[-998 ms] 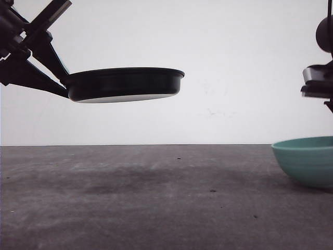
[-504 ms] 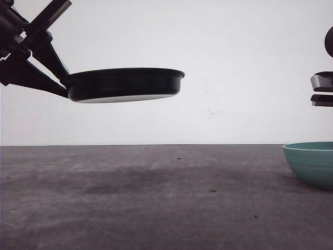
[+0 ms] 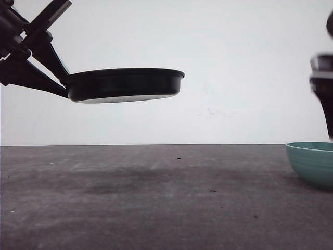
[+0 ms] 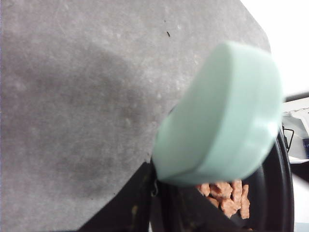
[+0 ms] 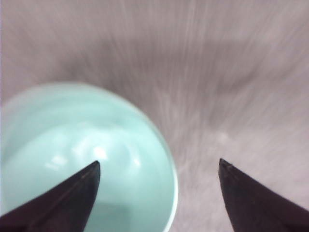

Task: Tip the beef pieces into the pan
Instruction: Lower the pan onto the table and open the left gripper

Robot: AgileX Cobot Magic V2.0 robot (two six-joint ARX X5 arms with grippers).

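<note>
The black pan (image 3: 125,84) hangs level, well above the table, at the left. My left gripper (image 3: 61,82) is shut on its handle. In the left wrist view the pale mint-green handle (image 4: 222,116) juts out large, with the pan's dark rim (image 4: 281,188) behind it. Orange-brown beef pieces (image 4: 227,197) lie in the pan just past the handle. My right gripper (image 5: 158,163) is open and holds nothing; it hangs over the rim of an empty teal bowl (image 5: 72,145).
The teal bowl (image 3: 312,162) stands on the grey table (image 3: 156,198) at the far right edge, under the right arm (image 3: 323,88). A white wall backs the table.
The teal bowl has slid right and sunk slightly, and the right arm above it has shifted. The pan and left arm have stayed still.
</note>
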